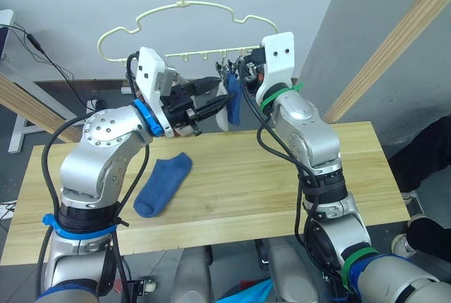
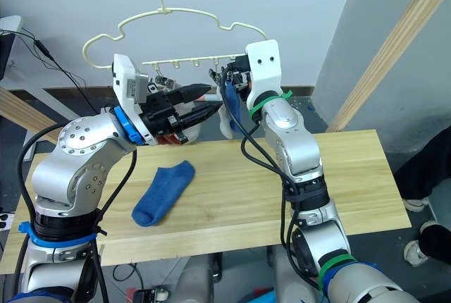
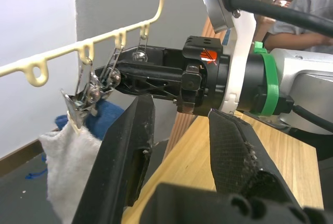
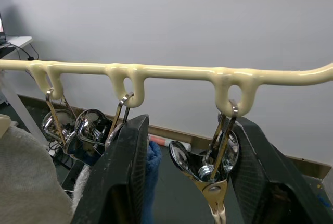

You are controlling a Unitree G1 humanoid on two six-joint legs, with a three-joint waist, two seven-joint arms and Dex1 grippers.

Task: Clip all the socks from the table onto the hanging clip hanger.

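**Working both grippers at the clip row**

Watching from the head cameras, I see the table [image 1: 282, 176] running wide below both arms, with one blue sock [image 1: 163, 184] lying flat near its middle-left, well apart from either gripper.

Above the table's far edge hangs the hanger [image 1: 184, 8], its clip row level with both grippers. A second blue sock [image 1: 233, 102] and a grey sock [image 3: 70, 169] hang from clips on that row, side by side.

Right gripper [image 4: 190, 177]: fingers apart, straddling a bare metal clip [image 4: 208, 169] just under the bar, not gripping fabric.

Left gripper [image 3: 179, 151]: fingers apart, empty, pointing toward the hung socks and the right gripper.
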